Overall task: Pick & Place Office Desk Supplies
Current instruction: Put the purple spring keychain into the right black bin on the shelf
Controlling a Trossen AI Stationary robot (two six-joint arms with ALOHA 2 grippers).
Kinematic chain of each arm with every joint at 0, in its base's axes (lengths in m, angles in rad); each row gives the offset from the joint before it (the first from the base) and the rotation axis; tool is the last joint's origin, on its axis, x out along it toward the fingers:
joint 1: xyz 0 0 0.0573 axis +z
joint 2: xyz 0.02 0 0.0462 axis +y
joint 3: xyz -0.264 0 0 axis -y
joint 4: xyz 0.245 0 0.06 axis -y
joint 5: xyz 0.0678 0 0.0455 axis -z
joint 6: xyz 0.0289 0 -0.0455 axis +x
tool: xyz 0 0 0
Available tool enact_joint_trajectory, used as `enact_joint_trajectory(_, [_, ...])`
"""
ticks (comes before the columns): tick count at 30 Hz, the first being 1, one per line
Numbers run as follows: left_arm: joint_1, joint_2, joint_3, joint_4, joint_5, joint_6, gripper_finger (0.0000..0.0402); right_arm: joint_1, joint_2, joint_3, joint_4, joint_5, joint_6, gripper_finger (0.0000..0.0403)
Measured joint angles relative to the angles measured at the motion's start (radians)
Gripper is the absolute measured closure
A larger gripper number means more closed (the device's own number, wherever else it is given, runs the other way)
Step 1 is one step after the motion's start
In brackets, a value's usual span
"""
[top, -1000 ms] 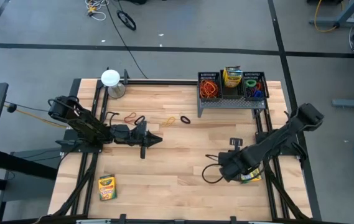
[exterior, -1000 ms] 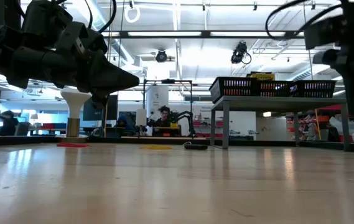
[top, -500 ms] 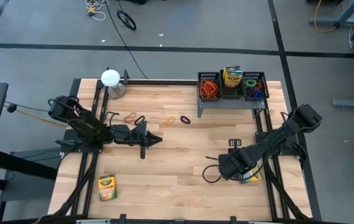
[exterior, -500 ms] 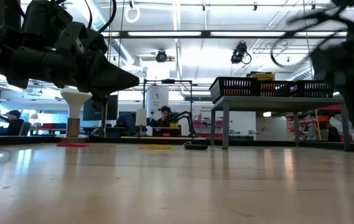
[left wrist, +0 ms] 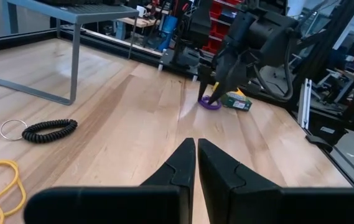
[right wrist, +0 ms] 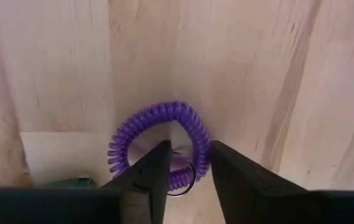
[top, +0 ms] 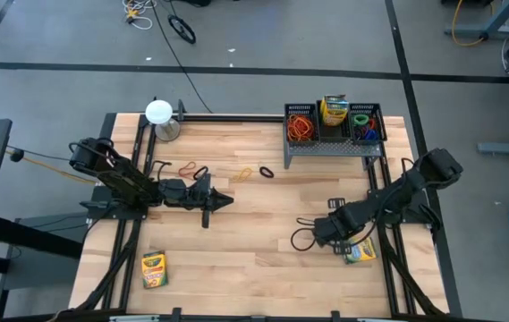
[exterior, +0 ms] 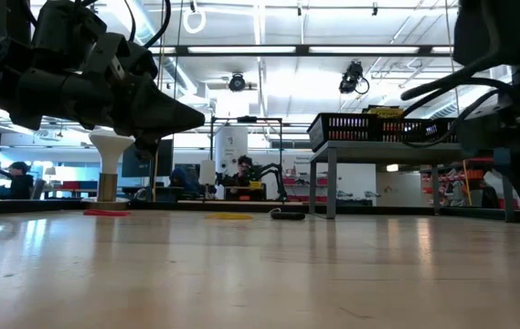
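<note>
While I am hovering my right gripper (right wrist: 186,167) straight above the purple coil loop (right wrist: 158,144), which is lying on the table near its right edge beside a crayon box (top: 360,251), my jaws are standing partly open with one finger inside the coil and nothing gripped yet. I am judging that a clean pick means sinking until one side of the coil sits between the pads, then closing squarely so it cannot spring away. My left gripper (left wrist: 196,163) is waiting shut and empty over the table's left half.
</note>
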Motion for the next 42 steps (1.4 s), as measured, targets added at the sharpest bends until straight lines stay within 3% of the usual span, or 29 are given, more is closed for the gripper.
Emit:
enact_joint_trajectory(9, [0.000,0.000,0.000,0.000,0.000,0.000,0.0378,-0.050,-0.002,0.001,0.011,-0.017,0.009,0.0368])
enact_joint_trajectory(12, [0.000,0.000,0.000,0.000,0.000,0.000,0.0378,-0.068,-0.019,0.003,0.018,0.041,0.071,0.0393])
enact_joint_trajectory(20, [0.000,0.000,0.000,0.000,0.000,0.000,0.0378,-0.144,-0.120,0.005,-0.025,0.148,0.528,0.0377])
enact_joint_trajectory(25, [0.000,0.000,0.000,0.000,0.000,0.000,0.0378,-0.181,-0.126,-0.003,-0.045,0.154,0.582,0.0360])
enact_joint_trajectory(30, [0.000,0.000,0.000,0.000,0.000,0.000,0.0378,-0.193,-0.126,0.015,-0.078,0.137,0.435,0.0306])
enact_joint_trajectory(35, [0.000,0.000,0.000,0.000,0.000,0.000,0.0378,-0.170,-0.126,0.046,-0.130,0.222,0.168,0.0254])
enact_joint_trajectory(42, [0.000,0.000,0.000,0.000,0.000,0.000,0.0378,-0.094,-0.127,-0.012,-0.030,0.173,-0.204,0.0236])
